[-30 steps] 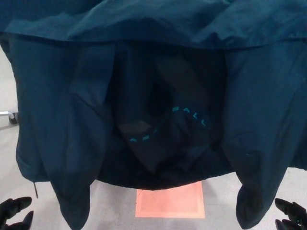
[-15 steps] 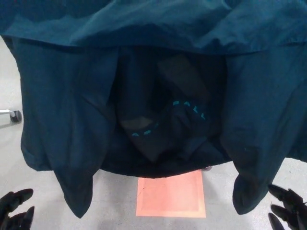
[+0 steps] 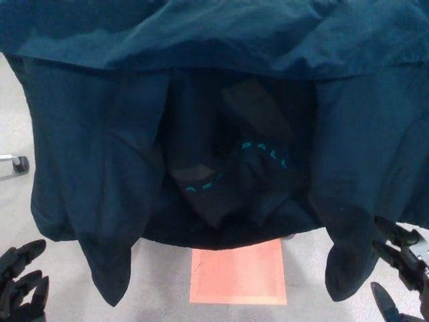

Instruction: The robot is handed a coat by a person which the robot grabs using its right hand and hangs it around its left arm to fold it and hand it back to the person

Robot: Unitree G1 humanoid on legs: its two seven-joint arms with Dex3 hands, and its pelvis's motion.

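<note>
A dark teal coat is held up in front of me and fills most of the head view. Its open inside shows a black lining with small teal letters. Two sleeves hang down, one at lower left and one at lower right. My left hand is at the bottom left corner, open, fingers spread, apart from the coat. My right hand is at the bottom right, open, its fingers close beside the right sleeve. Whoever holds the coat is hidden behind it.
An orange square mat lies on the grey floor below the coat. A caster wheel on a metal leg shows at the left edge.
My right hand has risen and moved in toward the right hanging sleeve. My left hand has risen a little. The coat has lifted slightly and its lining has shifted.
</note>
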